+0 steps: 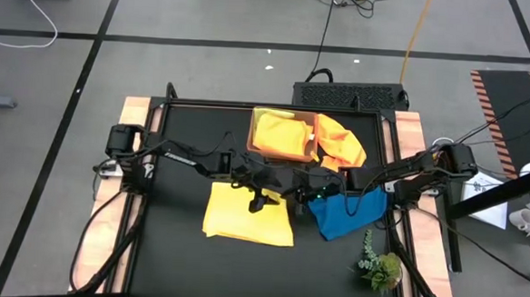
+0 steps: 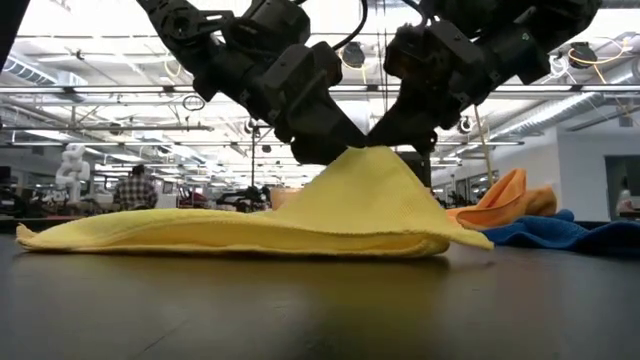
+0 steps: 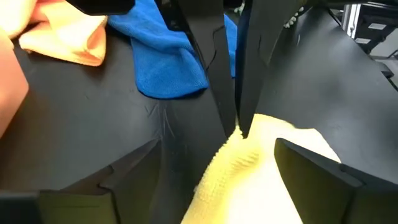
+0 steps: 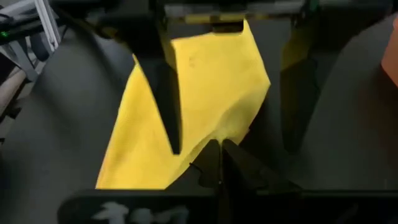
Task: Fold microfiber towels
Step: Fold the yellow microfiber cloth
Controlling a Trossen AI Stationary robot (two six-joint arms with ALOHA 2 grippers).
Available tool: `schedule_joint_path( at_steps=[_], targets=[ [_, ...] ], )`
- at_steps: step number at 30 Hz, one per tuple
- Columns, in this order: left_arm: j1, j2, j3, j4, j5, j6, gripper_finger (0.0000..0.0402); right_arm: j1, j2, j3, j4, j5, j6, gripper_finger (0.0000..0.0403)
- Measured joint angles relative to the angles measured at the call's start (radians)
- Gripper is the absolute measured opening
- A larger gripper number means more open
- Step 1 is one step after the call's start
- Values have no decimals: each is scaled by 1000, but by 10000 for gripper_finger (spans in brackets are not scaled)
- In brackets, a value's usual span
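A yellow towel point(image 1: 243, 218) lies on the black table, its far right part pulled up into a peak point(image 2: 365, 152). My right gripper point(image 4: 221, 163) is shut on that peak. My left gripper point(image 3: 217, 180) is open. Its fingers point(image 4: 168, 106) stand on either side of the peak and of my right gripper's fingers. A blue towel point(image 1: 348, 215) lies crumpled to the right. A yellow-orange towel point(image 1: 279, 134) lies in the brown tray point(image 1: 253, 139), and an orange one point(image 1: 342, 143) hangs over its right rim. No lime green towel shows. My right gripper pinches the yellow towel between its two fingers at a raised fold near the towel's far right corner point(image 3: 235, 142). The fingers slant down from the table's right. That part is lifted clear, and the rest drapes slack onto the table point(image 2: 150, 232). My left gripper: I cannot tell whether its open fingers touch the towel.
A green plant sprig point(image 1: 381, 266) lies near the table's right front. The tray stands at the far middle. The two arms are close together over the table's middle. There is bare table to the left point(image 1: 173, 253) and along the near edge.
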Motion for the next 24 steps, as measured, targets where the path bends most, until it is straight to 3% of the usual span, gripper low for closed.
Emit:
schedule_joint_path(
  at_steps=[6, 13, 18, 24],
  targets=[
    [0, 0, 0, 8, 0, 32, 202, 0, -3, -1, 4, 0, 1, 1],
    [0, 0, 0, 4, 42, 139, 19, 0, -4, -1, 3, -9, 3, 6],
    [0, -14, -1, -29, 35, 178, 6, 0, -4, -7, -59, -49, 63, 55],
    [0, -47, 1, -39, -6, 202, 4, 1, -3, -87, 2, -50, 171, 164]
  ],
)
